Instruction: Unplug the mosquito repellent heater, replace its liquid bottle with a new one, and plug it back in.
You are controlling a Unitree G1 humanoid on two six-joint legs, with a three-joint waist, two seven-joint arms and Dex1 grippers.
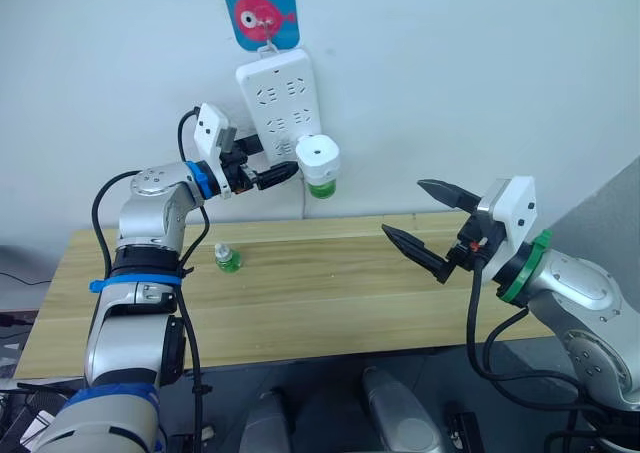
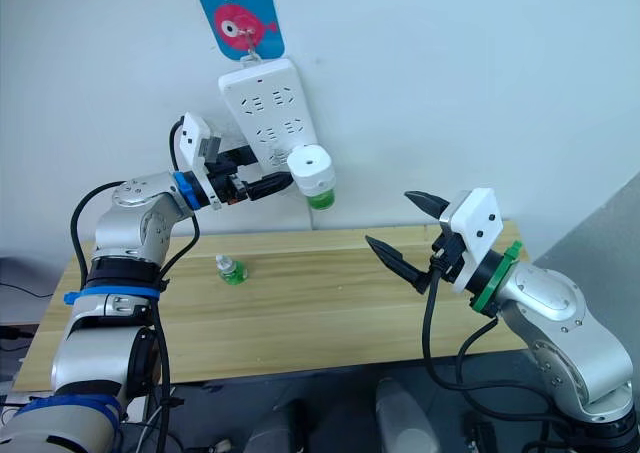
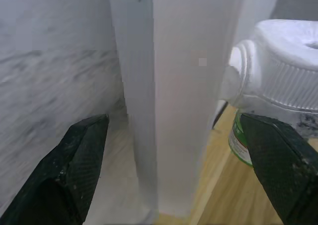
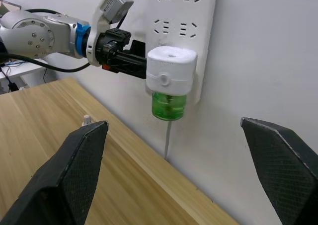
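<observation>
left gripper [image 1: 283, 174] raised beside heater [image 1: 319, 157] | right gripper [image 1: 428, 219] spread, apart

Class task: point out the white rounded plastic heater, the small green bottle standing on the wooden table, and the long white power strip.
White rounded plastic heater [image 1: 318, 155], left eye view, round face.
Small green bottle [image 1: 227, 260], left eye view, body.
Long white power strip [image 1: 272, 93], left eye view, socket face.

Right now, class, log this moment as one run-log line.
heater: plugged into power strip | left gripper: open beside strip | right gripper: open, away | spare bottle: on table
</observation>
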